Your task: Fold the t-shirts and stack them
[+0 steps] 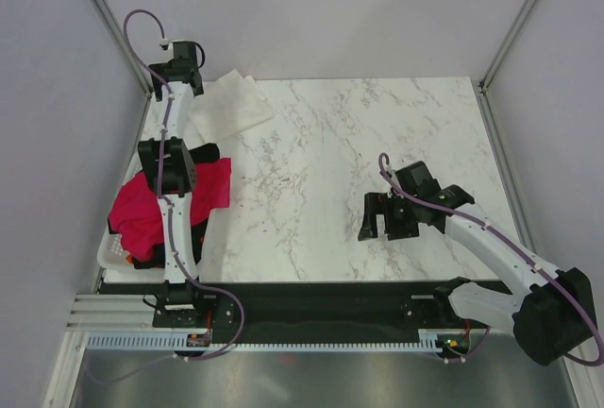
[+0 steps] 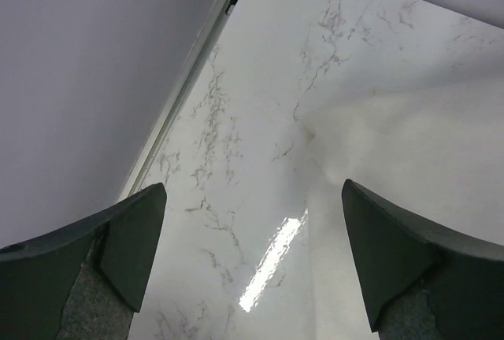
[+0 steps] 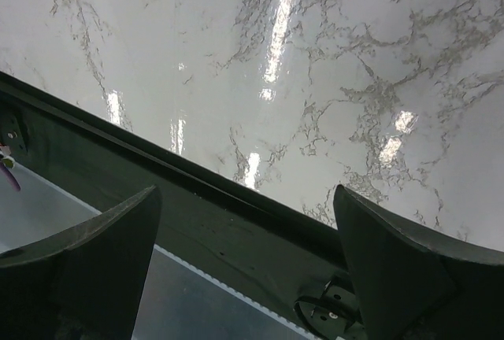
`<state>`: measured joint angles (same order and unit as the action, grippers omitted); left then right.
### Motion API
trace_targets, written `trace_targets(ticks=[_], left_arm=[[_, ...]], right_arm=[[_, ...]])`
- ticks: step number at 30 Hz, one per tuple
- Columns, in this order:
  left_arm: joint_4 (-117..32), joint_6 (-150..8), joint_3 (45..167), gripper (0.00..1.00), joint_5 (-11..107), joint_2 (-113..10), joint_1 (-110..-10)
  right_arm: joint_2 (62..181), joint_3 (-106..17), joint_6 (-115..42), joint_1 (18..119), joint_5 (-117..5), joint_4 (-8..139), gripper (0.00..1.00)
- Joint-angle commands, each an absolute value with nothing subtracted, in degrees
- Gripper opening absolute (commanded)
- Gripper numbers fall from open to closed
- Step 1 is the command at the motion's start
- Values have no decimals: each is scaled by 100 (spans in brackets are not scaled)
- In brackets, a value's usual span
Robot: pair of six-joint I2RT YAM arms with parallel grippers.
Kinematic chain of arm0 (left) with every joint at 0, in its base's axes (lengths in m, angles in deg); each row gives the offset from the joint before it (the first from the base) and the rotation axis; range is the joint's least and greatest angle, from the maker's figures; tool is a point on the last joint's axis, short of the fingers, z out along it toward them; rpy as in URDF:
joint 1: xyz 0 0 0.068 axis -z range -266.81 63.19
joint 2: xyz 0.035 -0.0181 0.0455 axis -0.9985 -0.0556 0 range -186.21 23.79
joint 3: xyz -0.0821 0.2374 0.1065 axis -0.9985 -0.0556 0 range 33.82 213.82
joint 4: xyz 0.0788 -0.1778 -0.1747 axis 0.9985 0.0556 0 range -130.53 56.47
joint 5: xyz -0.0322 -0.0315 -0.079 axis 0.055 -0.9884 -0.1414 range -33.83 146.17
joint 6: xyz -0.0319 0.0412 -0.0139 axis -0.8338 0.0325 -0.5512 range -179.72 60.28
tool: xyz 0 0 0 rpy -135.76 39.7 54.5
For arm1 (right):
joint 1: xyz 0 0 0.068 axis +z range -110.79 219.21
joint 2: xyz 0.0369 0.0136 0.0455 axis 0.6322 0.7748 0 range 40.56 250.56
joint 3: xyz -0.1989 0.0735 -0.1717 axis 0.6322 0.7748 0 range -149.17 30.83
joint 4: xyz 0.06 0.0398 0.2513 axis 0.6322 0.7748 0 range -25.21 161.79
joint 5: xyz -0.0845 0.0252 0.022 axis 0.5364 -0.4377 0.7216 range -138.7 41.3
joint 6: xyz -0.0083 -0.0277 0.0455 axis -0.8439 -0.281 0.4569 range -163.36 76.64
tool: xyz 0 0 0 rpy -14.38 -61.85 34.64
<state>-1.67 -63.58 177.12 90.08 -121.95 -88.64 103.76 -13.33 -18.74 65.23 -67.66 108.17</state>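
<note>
A white t-shirt lies folded on the marble table at the back left; its edge shows as pale cloth in the left wrist view. A red-pink t-shirt is heaped over a black one at the left edge. My left gripper hovers at the far left beside the white shirt, open and holding nothing. Over the near right of the table, my right gripper is open and empty too.
A white plastic basket holds the red-pink and black cloth at the near left corner. Walls and metal frame posts close in the sides. The table's dark near edge runs under the right gripper.
</note>
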Motion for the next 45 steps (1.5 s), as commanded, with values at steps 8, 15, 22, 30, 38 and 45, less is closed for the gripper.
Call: trace_targets(ticks=[8, 15, 22, 30, 38, 45], left_arm=[[-396, -6991, 17383, 100, 5785, -11358, -8207], [-116, -7220, 17251, 98, 4948, -12000, -8224], [438, -7169, 17268, 93, 4940, -12396, -8663], [614, -6561, 17558, 97, 6038, -12597, -9234], [201, -6658, 18086, 100, 6750, -12423, -9323], [193, -7167, 17753, 100, 6558, -11299, -9253]], right_arm=[[10499, -1259, -1796, 6532, -6883, 10425, 98], [10095, -1136, -1760, 6523, -6812, 10618, 98], [10129, -1276, -1831, 6523, -6821, 10689, 98], [10481, -1233, -1927, 6532, -6970, 10505, 98], [10876, -1250, -2024, 6532, -7041, 10347, 98], [10947, -1215, -1936, 6523, -7059, 10188, 98]])
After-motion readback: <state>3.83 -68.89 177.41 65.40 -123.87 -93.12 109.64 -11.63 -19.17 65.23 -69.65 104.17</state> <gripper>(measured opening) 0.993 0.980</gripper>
